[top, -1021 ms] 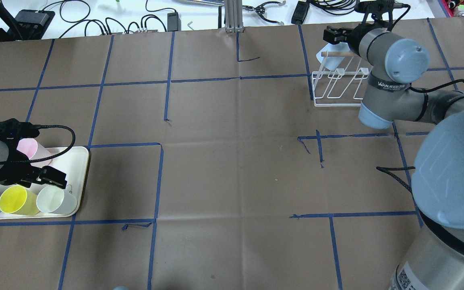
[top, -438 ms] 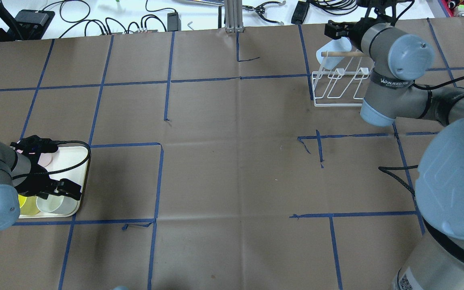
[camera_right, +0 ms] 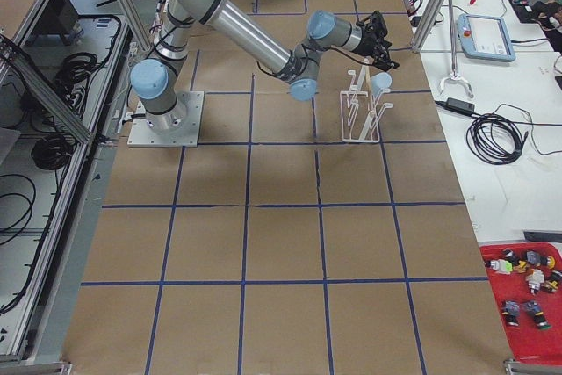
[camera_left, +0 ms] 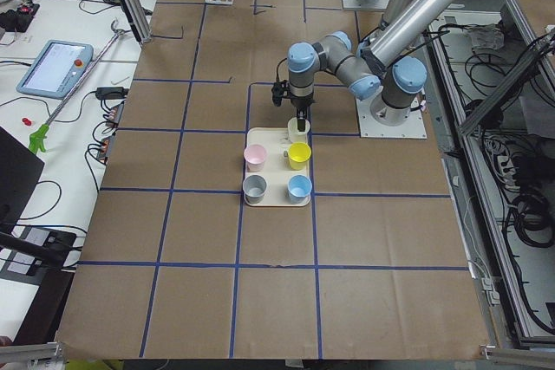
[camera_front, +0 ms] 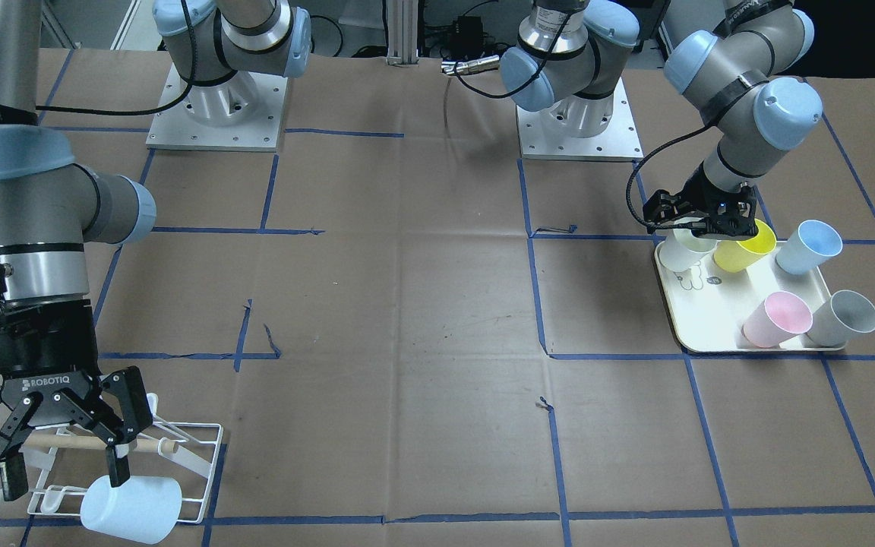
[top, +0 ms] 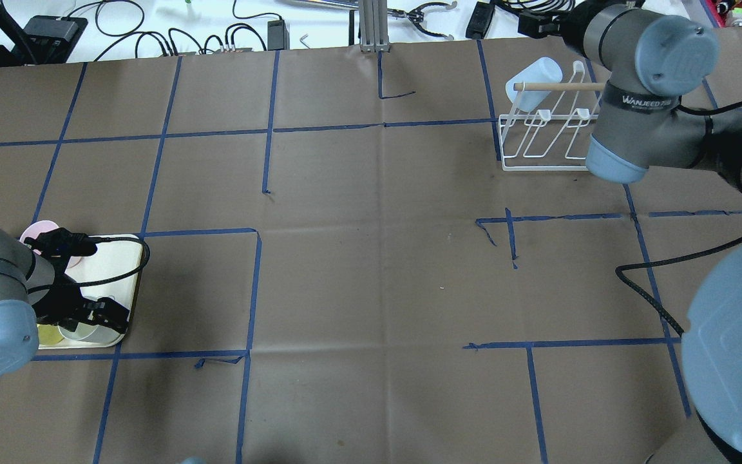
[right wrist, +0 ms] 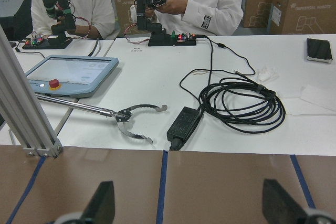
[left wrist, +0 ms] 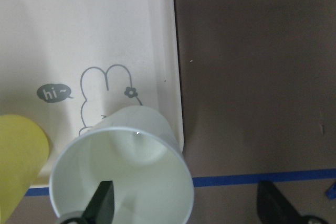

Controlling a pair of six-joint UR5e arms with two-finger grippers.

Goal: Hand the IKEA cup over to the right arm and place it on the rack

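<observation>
Exterior front-facing: five cups (camera_front: 775, 319) on tray (camera_front: 699, 304), sixth cup (camera_front: 130, 507) on rack (camera_front: 194, 425); left tool (camera_front: 703, 222) and right tool (camera_front: 61, 465) spread.

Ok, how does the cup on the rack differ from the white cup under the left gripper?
The rack cup is pale blue; the tray cup is white. The rack cup lies tipped on the rack, ungripped; the tray cup stands mouth up, one left gripper finger inside it. Both are plain, handleless tumblers.

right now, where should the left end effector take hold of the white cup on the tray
Its rim wall, from straight above: the white cup stands upright, mouth up, so one finger goes inside, one outside, away from the yellow cup.
</observation>
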